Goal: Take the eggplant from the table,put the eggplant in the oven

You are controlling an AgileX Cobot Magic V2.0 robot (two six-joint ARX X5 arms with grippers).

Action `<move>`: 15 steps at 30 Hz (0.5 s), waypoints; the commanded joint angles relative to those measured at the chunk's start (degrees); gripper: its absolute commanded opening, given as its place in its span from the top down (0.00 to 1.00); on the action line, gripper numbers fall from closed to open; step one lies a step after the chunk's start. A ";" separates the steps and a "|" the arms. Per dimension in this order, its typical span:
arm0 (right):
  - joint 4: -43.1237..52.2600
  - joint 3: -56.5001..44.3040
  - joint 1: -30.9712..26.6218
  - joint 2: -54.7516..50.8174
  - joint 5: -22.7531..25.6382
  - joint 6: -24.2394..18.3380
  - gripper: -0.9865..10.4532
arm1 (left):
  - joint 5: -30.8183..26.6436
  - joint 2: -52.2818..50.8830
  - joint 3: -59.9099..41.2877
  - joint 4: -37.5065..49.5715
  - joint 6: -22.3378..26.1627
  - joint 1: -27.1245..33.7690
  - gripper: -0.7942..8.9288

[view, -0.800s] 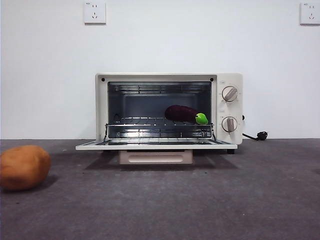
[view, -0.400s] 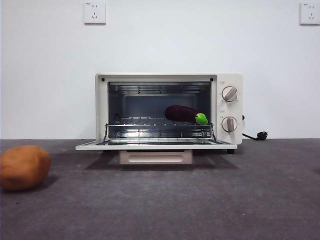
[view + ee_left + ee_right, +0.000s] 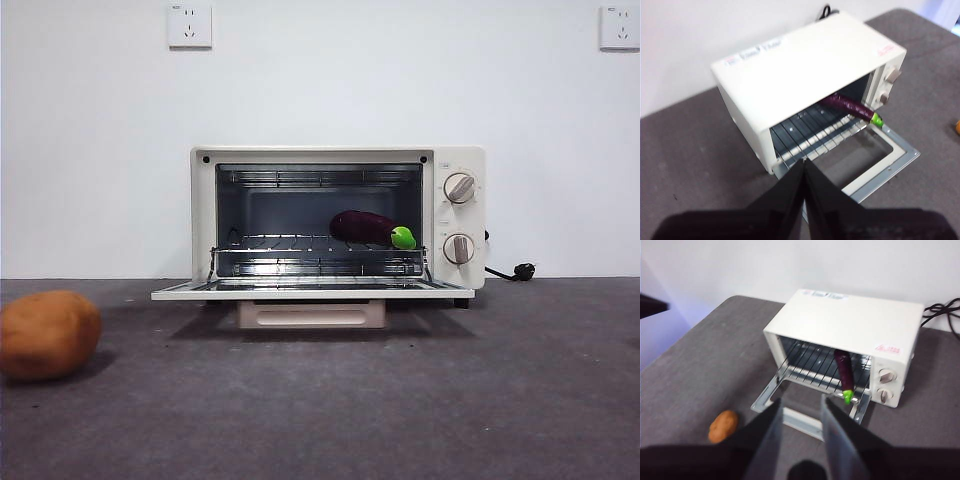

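Now eggplant (image 3: 365,228) inside oven (image 3: 455,215).

A smooth cream enamel finish is seen on the oven (image 3: 312,155), bright wire metal on its rack (image 3: 318,262), and a matt, mottled grey surface on the worktop (image 3: 400,400).

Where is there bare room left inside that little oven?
The wire rack of the cream-white toaster oven is bare on its left part. Its right end, beside the knobs, holds the dark purple eggplant.

Oven (image 3: 330,155) mouth open, door (image 3: 312,292) down.
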 commanded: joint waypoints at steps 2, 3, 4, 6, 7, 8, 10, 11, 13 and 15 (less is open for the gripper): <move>-1.57 0.07 0.09 -0.39 -0.70 -0.68 0.88 | 0.11 3.17 -0.55 0.26 1.14 0.13 0.92; -1.95 0.07 0.09 -0.42 -0.70 -1.22 0.92 | 0.13 4.22 -0.55 0.26 1.16 0.13 0.92; -2.38 0.07 0.09 -0.59 -0.74 -1.42 0.93 | 0.11 5.22 -0.57 0.24 1.36 0.13 0.92; -3.15 0.07 0.09 -0.81 -0.74 -1.62 0.92 | 0.11 7.13 -0.66 0.26 1.55 0.13 0.92; -3.61 0.07 0.09 -1.07 -0.74 -1.62 0.92 | 0.11 8.24 -0.66 0.28 1.60 0.20 0.92; -4.13 0.07 0.09 -1.33 -0.74 -1.62 0.92 | 0.13 9.11 -0.68 0.26 1.68 0.48 0.92; -4.90 0.07 0.11 -1.66 -0.74 -1.62 0.92 | 0.24 11.21 -0.72 0.39 1.68 1.44 0.92; -5.16 0.07 0.11 -1.99 -0.74 -1.62 0.92 | 0.44 12.13 -0.74 0.46 1.68 1.90 0.92; -5.57 0.07 0.11 -2.93 -0.74 -1.64 0.92 | 0.70 14.25 -0.79 0.50 1.66 2.84 0.92; -5.86 0.07 0.11 -3.54 -0.72 -1.64 0.92 | 0.85 16.28 -0.83 0.57 1.49 3.72 0.92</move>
